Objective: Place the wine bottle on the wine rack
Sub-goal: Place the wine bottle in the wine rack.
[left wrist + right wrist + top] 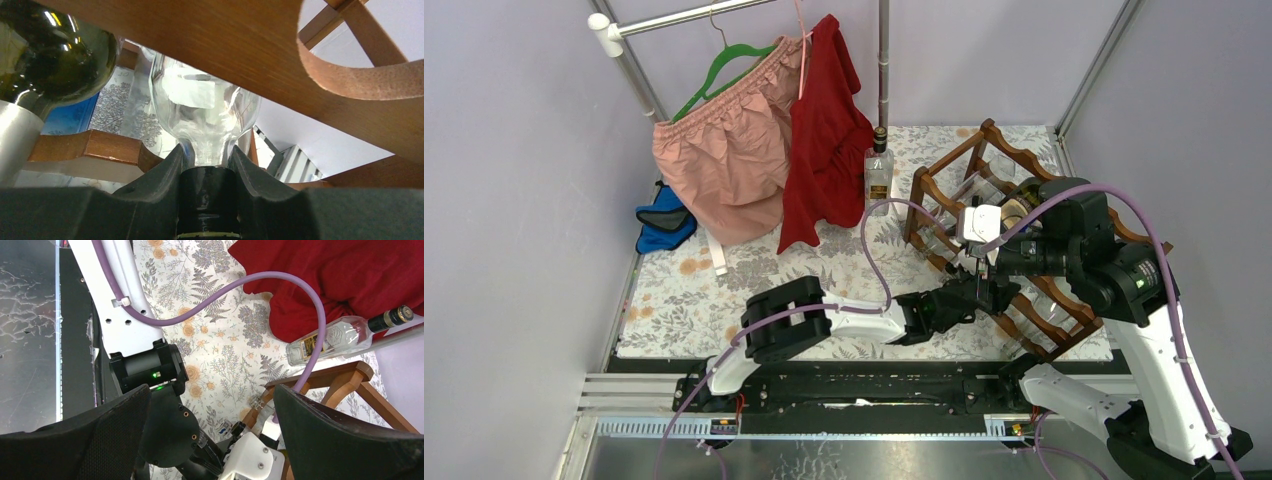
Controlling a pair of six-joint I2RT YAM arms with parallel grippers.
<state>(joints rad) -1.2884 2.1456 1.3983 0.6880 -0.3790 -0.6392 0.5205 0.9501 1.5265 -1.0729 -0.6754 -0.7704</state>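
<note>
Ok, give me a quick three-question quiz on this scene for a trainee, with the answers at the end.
1. True or false: the left gripper is shut on the neck of a clear bottle inside the wine rack.
2. The right gripper is: A open, B shut on a bottle, C shut on a rail.
3. Fill in: the garment hanging nearest the upright bottle is ___.
Key: 1 true; 2 A; 3 red.

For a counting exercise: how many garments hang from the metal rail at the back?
2: pink shorts on a green hanger at the left, and a red garment just to their right. Another could be hidden behind them.
</note>
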